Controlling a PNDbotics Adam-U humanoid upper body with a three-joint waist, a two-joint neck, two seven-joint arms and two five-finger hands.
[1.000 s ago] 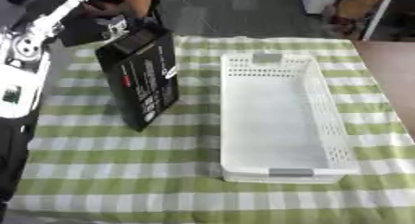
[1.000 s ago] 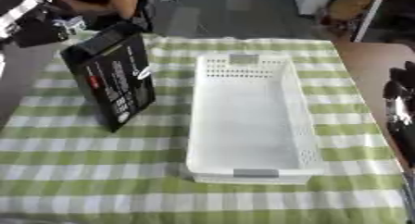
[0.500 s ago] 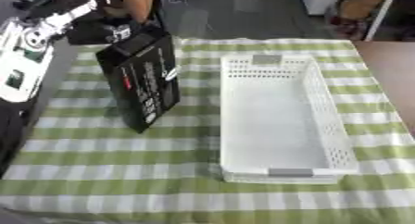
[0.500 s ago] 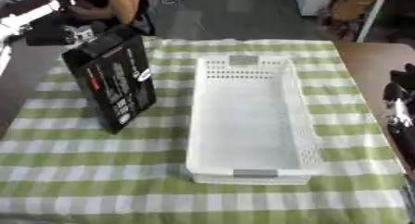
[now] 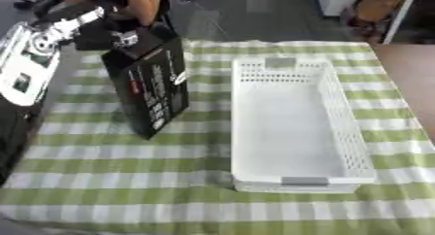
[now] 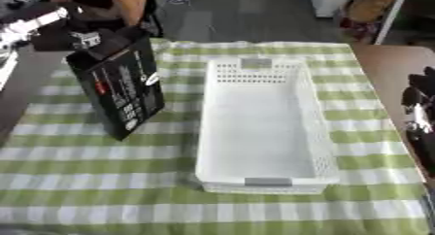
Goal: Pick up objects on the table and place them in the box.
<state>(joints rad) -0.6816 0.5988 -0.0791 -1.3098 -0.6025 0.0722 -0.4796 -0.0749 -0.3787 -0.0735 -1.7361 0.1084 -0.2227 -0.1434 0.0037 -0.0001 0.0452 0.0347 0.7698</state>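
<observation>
The robot's left hand (image 5: 115, 31) was clenched round the top edge of the tall black printed carton (image 5: 151, 86), holding it tilted on its lower corner just left of the empty white perforated plastic basket (image 5: 299, 124), apparently for lifting into it.

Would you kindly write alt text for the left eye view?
The robot's left hand grips the top of a tall black box tilted on a green-and-white checked tablecloth. Beside it, toward the right, lies a long white perforated basket, with nothing inside.
</observation>
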